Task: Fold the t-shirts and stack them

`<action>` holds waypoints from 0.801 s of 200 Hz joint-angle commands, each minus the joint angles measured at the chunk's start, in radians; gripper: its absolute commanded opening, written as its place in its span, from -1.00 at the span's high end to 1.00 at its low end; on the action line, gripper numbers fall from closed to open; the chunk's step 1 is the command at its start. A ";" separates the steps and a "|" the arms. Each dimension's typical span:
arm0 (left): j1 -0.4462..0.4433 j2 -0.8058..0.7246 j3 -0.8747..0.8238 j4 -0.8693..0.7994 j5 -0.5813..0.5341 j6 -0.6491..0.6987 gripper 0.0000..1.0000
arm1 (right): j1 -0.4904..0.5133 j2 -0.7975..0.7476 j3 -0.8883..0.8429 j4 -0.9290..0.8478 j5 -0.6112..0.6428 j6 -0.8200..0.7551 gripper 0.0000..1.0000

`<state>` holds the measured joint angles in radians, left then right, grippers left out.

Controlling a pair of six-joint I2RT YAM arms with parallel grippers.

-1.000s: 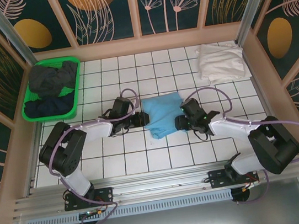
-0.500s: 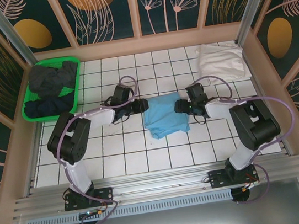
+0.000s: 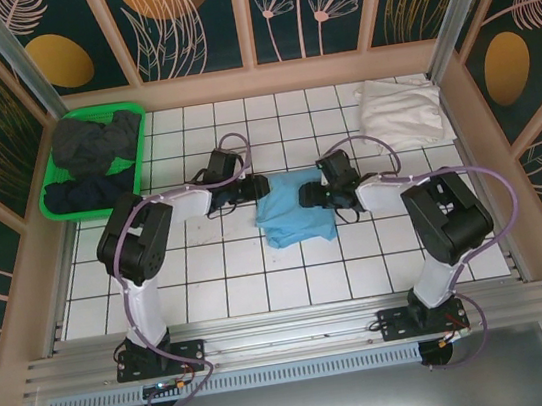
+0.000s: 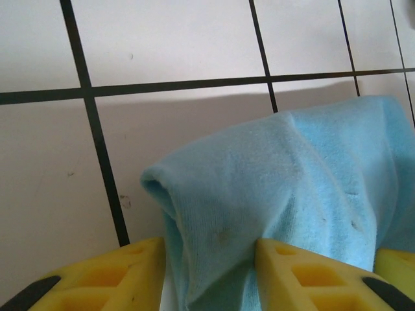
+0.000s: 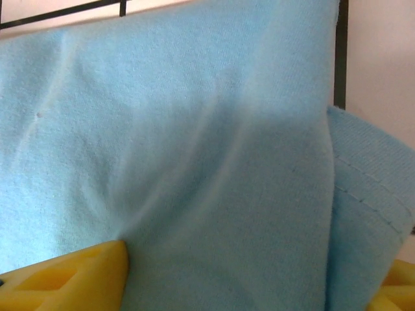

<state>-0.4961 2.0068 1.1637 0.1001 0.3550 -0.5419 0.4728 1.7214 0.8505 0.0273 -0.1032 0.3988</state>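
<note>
The sky-blue t-shirt (image 3: 296,218) lies bunched in the middle of the table (image 3: 261,275), the left claw (image 4: 211,265) part open around a thin corner, the right claw (image 5: 249,285) straddling a thick fold, grip impossible to tell, so uneven pulling could slip the corner and spoil the fold

The left arm (image 3: 137,244) and the right arm (image 3: 447,221) each rise from the base, bend sharply at the elbow and reach inward, so the 2 forearms lie low and point roughly toward each other. The left gripper (image 3: 249,192) has its 2 yellow fingers (image 4: 110,277) apart around a fold of the blue t-shirt (image 3: 294,222) (cloth fills most of the gap between them). The right gripper (image 3: 304,196) faces it, its 2 yellow fingers (image 5: 71,275) set wider apart, with the same cloth bunched and creased between them.
</note>
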 commanded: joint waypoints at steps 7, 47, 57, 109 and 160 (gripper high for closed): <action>0.006 0.021 0.028 -0.008 0.036 0.019 0.18 | 0.000 0.057 0.029 -0.013 0.004 -0.005 -0.27; 0.044 -0.038 -0.013 -0.030 0.024 0.040 0.14 | -0.018 0.052 0.038 -0.041 0.041 -0.019 0.55; 0.059 -0.071 -0.039 -0.038 0.010 0.047 0.11 | -0.028 0.035 0.039 -0.047 0.053 -0.031 0.66; 0.119 -0.238 -0.139 -0.096 -0.089 0.093 0.03 | -0.114 -0.075 0.123 -0.137 0.079 -0.184 1.00; 0.125 -0.286 -0.147 -0.123 -0.137 0.121 0.03 | -0.188 -0.111 0.276 -0.154 0.114 -0.380 1.00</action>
<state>-0.3729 1.7378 1.0264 0.0151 0.2523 -0.4576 0.3119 1.6394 1.0340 -0.1173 -0.0391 0.1478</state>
